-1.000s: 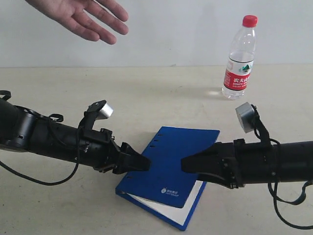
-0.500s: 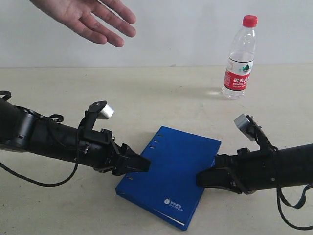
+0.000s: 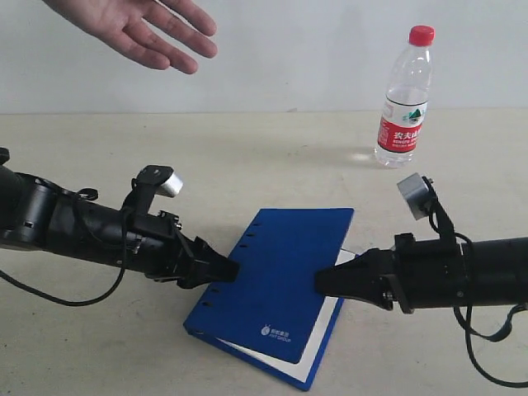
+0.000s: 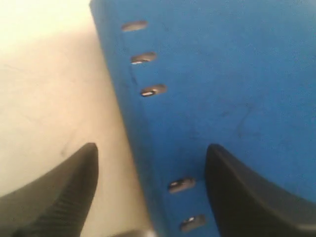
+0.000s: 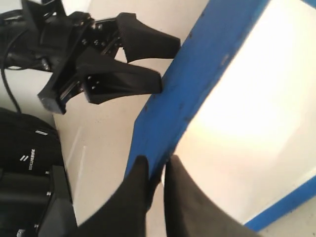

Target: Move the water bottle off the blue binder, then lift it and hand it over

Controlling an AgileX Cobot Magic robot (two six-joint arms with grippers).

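Note:
The blue binder [image 3: 285, 272] lies on the table between my two arms. Its cover is raised a little on the right, so white pages [image 5: 252, 113] show under it. My right gripper [image 3: 326, 280] is shut on the cover's free edge [image 5: 163, 148], with the fingertips pinching the blue board. My left gripper [image 3: 227, 268] is open at the spine side. One finger [image 4: 237, 192] rests over the cover by the rivets [image 4: 153, 91] and the other [image 4: 69, 192] is over the table. The water bottle [image 3: 404, 99] stands upright on the table far back right, off the binder.
A person's open hand [image 3: 140, 29] hovers at the top left above the table [image 3: 247, 157]. A white wall runs behind. My left arm's cables [image 3: 49, 297] trail over the table at the left.
The right gripper has come left and up, and the cover's right edge is raised again with pages showing. The binder has shifted left and turned. The left gripper has drawn back a little leftward.

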